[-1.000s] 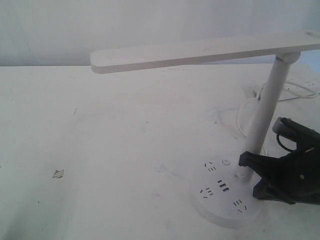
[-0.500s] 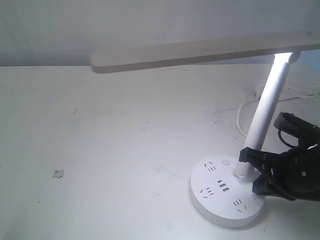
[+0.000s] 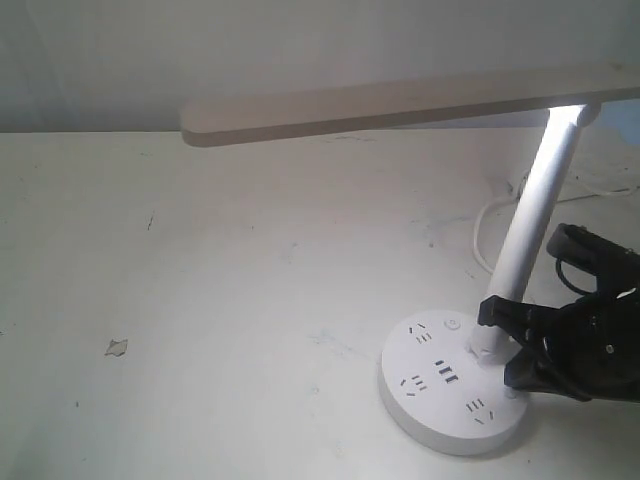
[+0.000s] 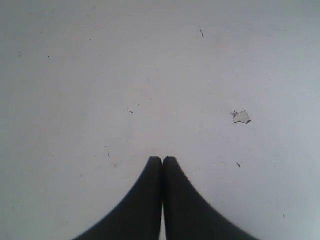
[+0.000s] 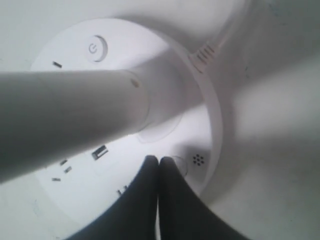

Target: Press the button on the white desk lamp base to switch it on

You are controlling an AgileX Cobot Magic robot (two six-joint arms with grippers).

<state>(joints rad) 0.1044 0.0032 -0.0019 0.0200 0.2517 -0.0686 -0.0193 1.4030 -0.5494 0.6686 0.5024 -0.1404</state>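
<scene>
Over at 3 o'clock on the lamp base (image 3: pixel 430 425), your right claw (image 5: pixel 158 160), pressed together, sits right against the button (image 5: pixel 179 166); light looks on.

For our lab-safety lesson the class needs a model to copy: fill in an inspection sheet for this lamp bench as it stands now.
Surface: white table, scuffed, with small dark marks.
Job's things: white desk lamp base standing on the table; the button near its rim, partly hidden by the right gripper; the lamp looks lit.
Clutter: one small pale scrap.
Grippers: right gripper shut, tips at the button's edge; left gripper shut above bare table.
Cables: white cable on the table behind the pole.
Surroundings: plain pale wall.
</scene>
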